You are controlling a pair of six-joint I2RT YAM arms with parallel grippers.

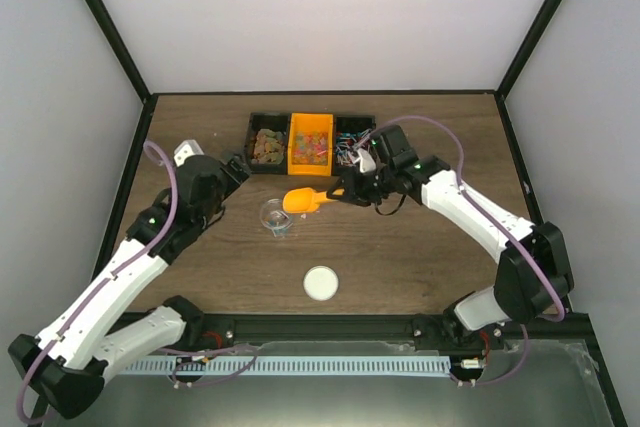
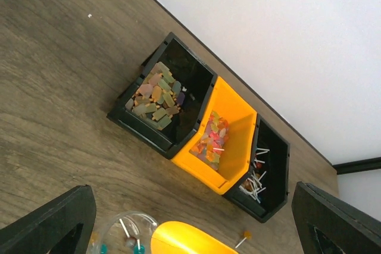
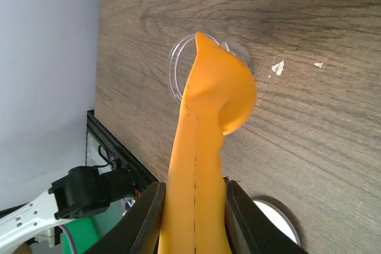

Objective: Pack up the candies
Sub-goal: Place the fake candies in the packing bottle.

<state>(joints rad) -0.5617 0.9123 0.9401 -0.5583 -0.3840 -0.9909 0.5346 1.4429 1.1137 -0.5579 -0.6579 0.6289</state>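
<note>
Candies (image 2: 213, 141) sit sorted in three bins that stand in a row, touching one another, at the far side of the bench (image 1: 420, 257). Brownish-green gummies (image 2: 153, 99) lie in the left black bin (image 2: 190, 72). Red, orange and yellow bits (image 1: 311, 147) lie in the orange bin (image 2: 241, 126) in the middle. Small lollipops with white sticks (image 2: 255, 181) lie in the right black bin (image 2: 277, 147).

We also see a few pieces at the bottom of a clear cup (image 1: 277, 215), which stands on the bench nearer the arms than the bins. One small piece (image 2: 244, 235) lies loose on the wood near it.

The right tool (image 3: 193, 206) is clenched on the handle of an orange scoop (image 3: 211, 105), with a finger on either side. The scoop's bowl hangs over the cup's right edge, its tip above the rim. Whether the bowl holds anything we cannot tell.

The left tool (image 2: 193, 188) is released, its fingers spread wide and gripping nothing. It is near the cup's left side and faces the bins.

A white round lid (image 1: 320, 283) lies flat on the bench, closer to the arms and apart from the cup.
</note>
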